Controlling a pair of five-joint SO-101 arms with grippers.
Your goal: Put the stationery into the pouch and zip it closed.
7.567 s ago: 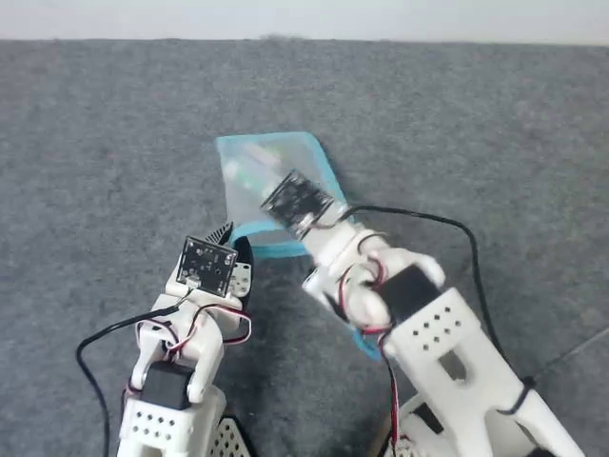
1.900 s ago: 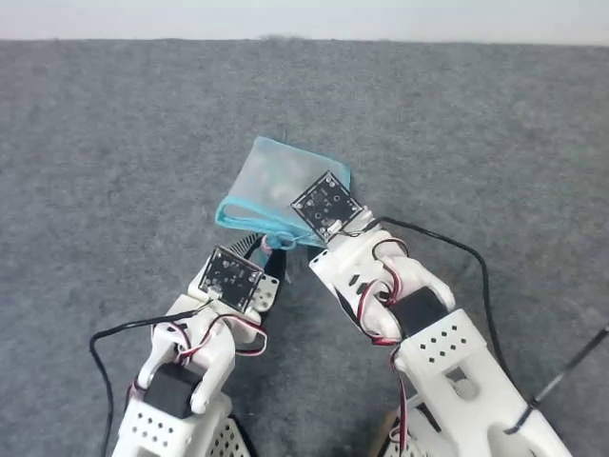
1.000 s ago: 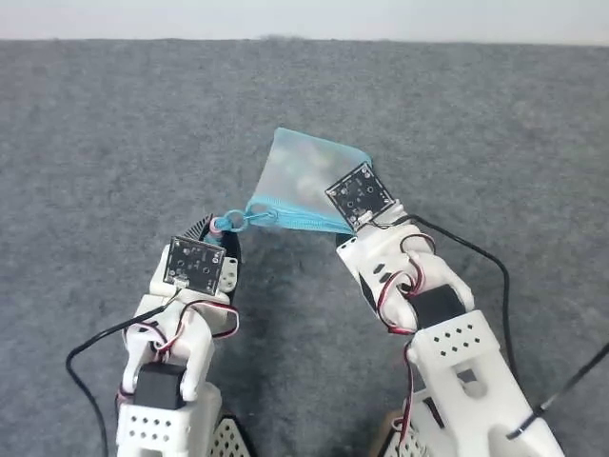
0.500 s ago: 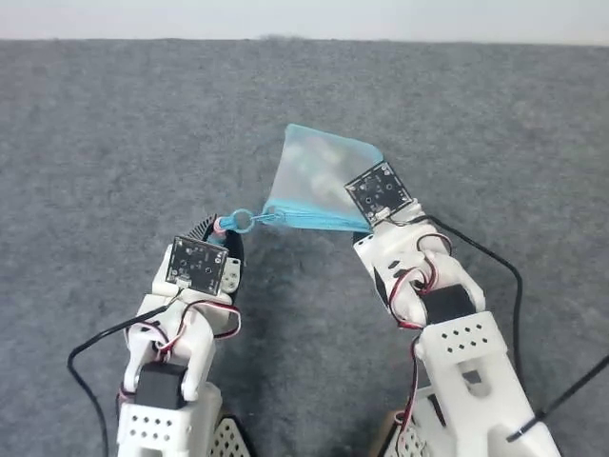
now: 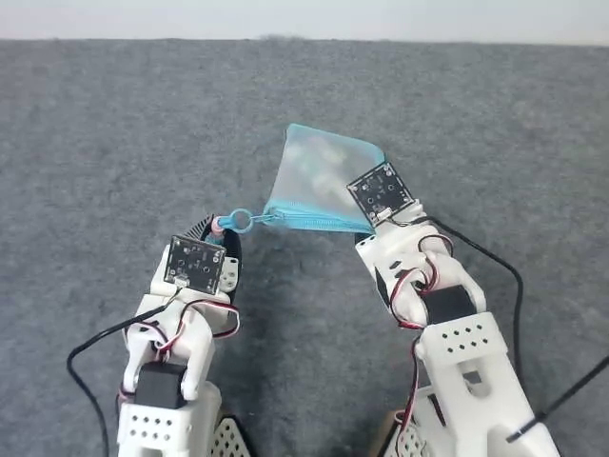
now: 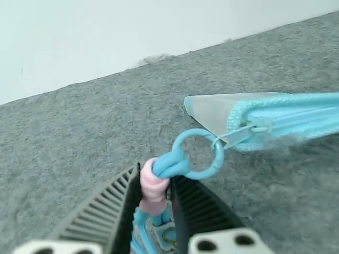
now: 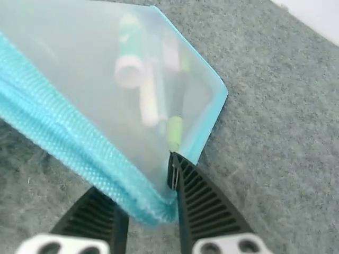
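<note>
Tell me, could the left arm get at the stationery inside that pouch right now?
Probably not. The left end effector is shut on the zipper pull, and the zipper looks closed across the pouch, sealing the stationery inside, while the right end effector grips its far corner.

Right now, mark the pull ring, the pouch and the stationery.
pull ring (image 6: 218, 157), left wrist view, right arc of loop.
pouch (image 5: 319, 176), high view, translucent side panel.
stationery (image 7: 130, 71), right wrist view, pale cap inside.
</note>
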